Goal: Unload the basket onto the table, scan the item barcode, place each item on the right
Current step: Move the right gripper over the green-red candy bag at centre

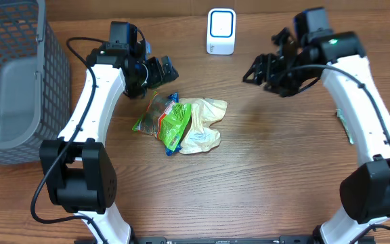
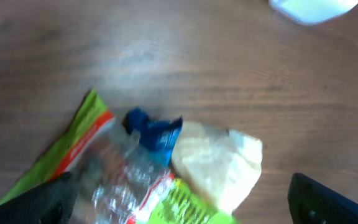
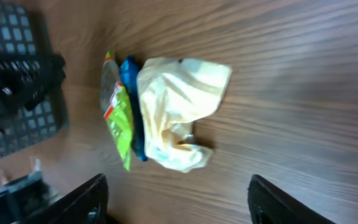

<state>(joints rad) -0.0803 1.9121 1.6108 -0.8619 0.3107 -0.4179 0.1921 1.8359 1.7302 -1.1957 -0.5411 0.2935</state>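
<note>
We see a small heap of packets in the middle of the desk (image 1: pixel 263 183), between the two arms, and neither arm touches it. From above, a green packet (image 1: pixel 175 123) sits at the heap's centre. A clear crinkled part (image 1: pixel 152 114) with green and red edging forms its left side, and a pale bag (image 1: pixel 206 125) is crumpled against its right. Exactly how they overlap we cannot tell. A blue packet (image 2: pixel 157 132) shows as a long strip between the green one and the pale bag. We cannot make out a barcode on any of them, since the left wrist view is blurred and the print is unreadable. The left fingers (image 2: pixel 39 202) stand wide apart just beside the far left end of the heap, holding nothing. In their own camera only two dark tips show, cut off at the bottom corners. The right fingers (image 3: pixel 82 199) are also spread and empty, well to the right of the heap, and again show only as dark tips at the bottom edge. The white scanner (image 1: pixel 221 30) stands at the far edge of the desk, apart from the heap. In the left wrist view it is a bright smear cropped by the top edge. A grey mesh basket (image 1: pixel 54 61) at the left is cut off by the frame. A thin green strip (image 1: pixel 344 126) lies near the right arm, too small to identify.
</note>
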